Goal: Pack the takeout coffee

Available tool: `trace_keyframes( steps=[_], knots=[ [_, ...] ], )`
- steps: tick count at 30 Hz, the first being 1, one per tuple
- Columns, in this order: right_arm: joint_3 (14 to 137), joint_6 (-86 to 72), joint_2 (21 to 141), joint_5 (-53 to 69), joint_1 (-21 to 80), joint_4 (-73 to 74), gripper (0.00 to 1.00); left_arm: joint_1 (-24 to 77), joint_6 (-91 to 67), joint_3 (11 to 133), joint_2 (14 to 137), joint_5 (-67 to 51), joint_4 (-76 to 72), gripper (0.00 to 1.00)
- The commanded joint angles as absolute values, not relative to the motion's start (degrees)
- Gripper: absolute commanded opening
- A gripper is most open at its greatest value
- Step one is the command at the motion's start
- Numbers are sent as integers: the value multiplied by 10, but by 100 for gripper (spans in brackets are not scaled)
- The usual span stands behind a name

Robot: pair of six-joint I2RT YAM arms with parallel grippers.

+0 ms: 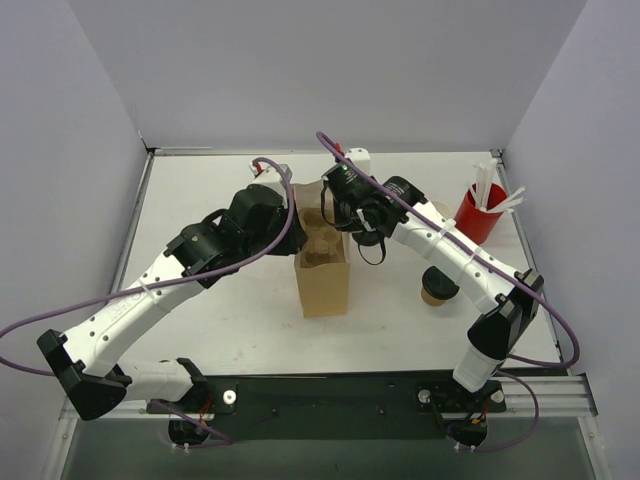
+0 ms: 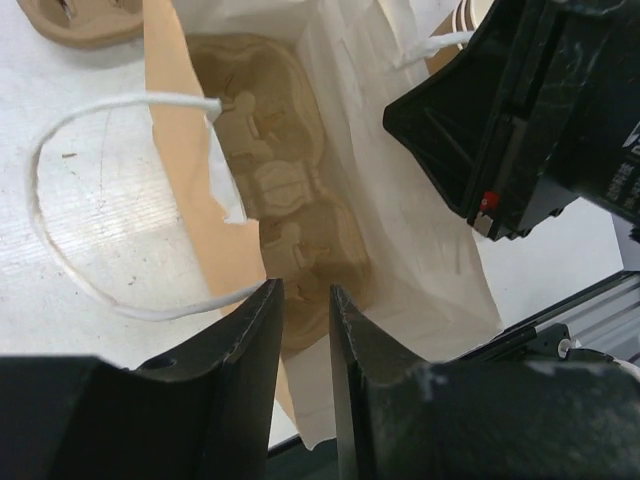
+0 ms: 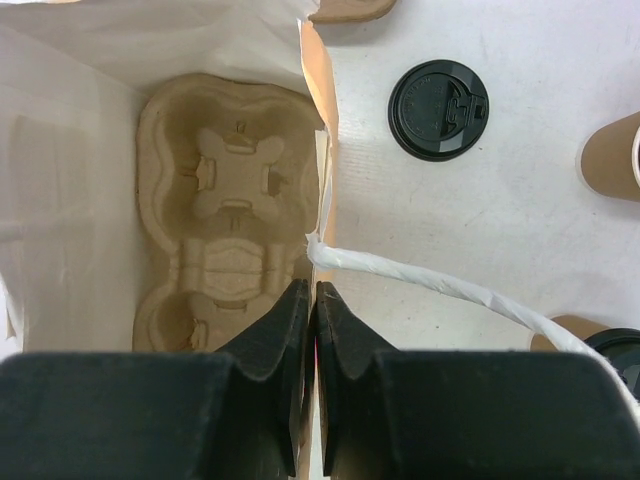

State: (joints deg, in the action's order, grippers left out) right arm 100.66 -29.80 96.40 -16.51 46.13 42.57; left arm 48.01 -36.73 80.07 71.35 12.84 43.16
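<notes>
the right pincer (image 3: 312, 300) is pressed together at the rim of the paper bag (image 1: 325, 290), the left pincer (image 2: 305, 300) slightly apart over its mouth. a pulp cup carrier (image 3: 230, 190) lies at the bag's bottom; the lidded takeout coffee (image 1: 437, 287) stands on the tabletop (image 1: 250, 340) right of the bag.

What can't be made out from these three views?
- Top view: both sets of fingertips, hidden under the wrists over the paper bag.
- Right wrist view: whether the right gripper pinches the bag rim; its fingers cover the contact.
- Right wrist view: a brown cup, cut by the right edge.
- Left wrist view: the cup carrier's near end, behind the left gripper.
</notes>
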Motion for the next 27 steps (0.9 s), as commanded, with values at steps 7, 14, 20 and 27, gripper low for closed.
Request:
trace_keyframes(
  steps=[7,14,20,27],
  knots=[
    [1034,-296,963,-161,459,445,3,466,-283,897,775,169,481,41],
    [1031,-299,964,-162,459,445,3,445,-263,901,794,185,485,41],
    [1028,-300,965,-163,459,445,2,442,-256,910,788,182,490,42],
    [1028,-301,968,-160,458,445,2,425,-251,925,767,157,490,43]
  ],
)
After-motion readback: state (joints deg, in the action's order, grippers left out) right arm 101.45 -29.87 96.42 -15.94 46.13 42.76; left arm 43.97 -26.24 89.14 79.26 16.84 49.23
